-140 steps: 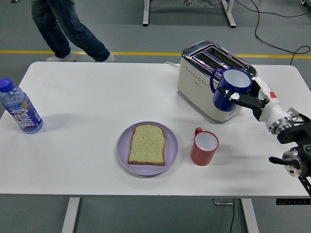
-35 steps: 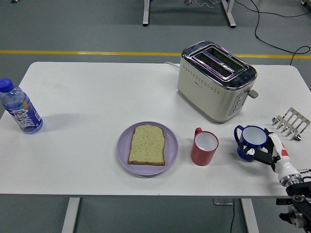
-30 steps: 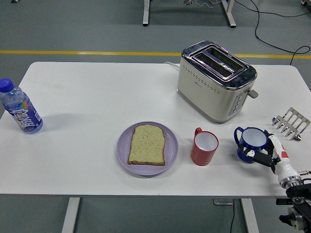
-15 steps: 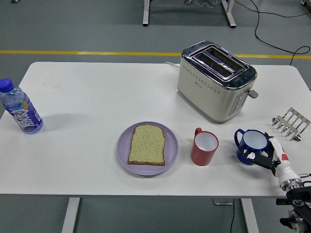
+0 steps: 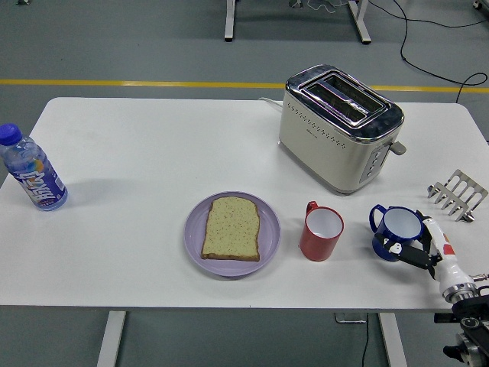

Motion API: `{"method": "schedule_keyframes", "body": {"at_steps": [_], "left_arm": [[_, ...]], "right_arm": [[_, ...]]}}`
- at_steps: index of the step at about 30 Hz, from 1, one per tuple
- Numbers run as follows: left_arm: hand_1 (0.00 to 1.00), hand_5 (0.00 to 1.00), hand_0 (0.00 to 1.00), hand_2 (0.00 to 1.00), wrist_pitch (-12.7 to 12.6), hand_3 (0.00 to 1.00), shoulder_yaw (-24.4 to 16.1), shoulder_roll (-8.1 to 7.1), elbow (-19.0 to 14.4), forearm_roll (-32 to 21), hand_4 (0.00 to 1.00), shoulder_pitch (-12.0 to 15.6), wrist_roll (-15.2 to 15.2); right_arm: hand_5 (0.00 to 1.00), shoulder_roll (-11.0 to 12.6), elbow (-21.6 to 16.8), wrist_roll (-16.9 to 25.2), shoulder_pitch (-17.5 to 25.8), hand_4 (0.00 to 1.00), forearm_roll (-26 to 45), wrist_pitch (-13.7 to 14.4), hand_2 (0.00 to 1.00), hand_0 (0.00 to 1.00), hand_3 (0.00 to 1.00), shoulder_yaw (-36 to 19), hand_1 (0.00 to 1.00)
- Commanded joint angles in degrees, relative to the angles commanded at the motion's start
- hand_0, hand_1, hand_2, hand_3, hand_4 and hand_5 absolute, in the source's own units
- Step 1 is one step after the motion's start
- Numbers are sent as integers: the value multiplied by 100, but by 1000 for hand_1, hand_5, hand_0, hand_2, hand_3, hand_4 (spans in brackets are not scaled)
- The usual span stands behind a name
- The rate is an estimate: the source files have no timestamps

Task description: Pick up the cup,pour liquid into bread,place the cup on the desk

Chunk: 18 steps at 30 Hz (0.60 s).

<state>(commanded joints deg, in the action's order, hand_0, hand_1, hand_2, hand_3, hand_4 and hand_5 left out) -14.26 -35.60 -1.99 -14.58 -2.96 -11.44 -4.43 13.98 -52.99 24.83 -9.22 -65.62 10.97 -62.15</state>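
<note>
Two mugs sit on the white tabletop [image 5: 153,138] right now. The dark blue ceramic cup with a white inside [image 5: 396,233] stands upright at the lower right of the frame, handle pointing left, and the robot's right hand [image 5: 428,251] is right up against it from the lower right corner. Its black fingers [image 5: 403,251] lie against the near side of the blue cup, but I honestly can't tell if they're gripping it or have let go.

Just left of that is a red mug with a white interior [image 5: 321,232], also upright, close to but not touching the round lavender plate [image 5: 196,229] near the lower middle. A single slice of toasted bread [image 5: 231,228] lies flat on the plate.

Behind the mugs, in the upper right area, there's a cream and chrome two-slot toaster [image 5: 339,126]. A small metal toast rack [image 5: 458,194] sits at the right edge. Way over at the left edge stands a clear plastic water bottle with a blue cap and label [image 5: 31,170], leaning a bit.
</note>
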Motion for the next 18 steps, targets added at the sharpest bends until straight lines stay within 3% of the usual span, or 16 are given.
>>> {"method": "schedule_keyframes", "body": {"at_steps": [1,6,7,12,13,18], "left_arm": [[756,998,690,773,2,611,15,-2,0,-23,396,-5,5],[756,998,690,773,4,611,43,-4,0,-73,396,-14,18],[756,998,690,773,4,611,47,-5,0,-78,396,-14,18],[756,998,690,773,4,611,56,-6,0,-87,396,-18,17],[756,998,690,773,3,611,61,-6,0,-93,396,-19,19],[756,998,690,773,6,611,70,-6,0,-110,396,-20,25]], "right_arm": [[86,2,0,1,-5,787,-20,0,653,626,825,-13,513],[86,7,-13,31,-13,787,-42,-1,653,626,825,-33,513],[88,5,-17,39,-15,810,-40,-9,724,707,932,-39,571],[88,4,-16,78,-17,810,-5,-34,724,707,932,-49,571],[96,3,-14,92,-16,823,11,-22,775,790,985,-56,622],[96,9,-14,111,-15,823,36,-27,775,790,985,-59,622]]}}
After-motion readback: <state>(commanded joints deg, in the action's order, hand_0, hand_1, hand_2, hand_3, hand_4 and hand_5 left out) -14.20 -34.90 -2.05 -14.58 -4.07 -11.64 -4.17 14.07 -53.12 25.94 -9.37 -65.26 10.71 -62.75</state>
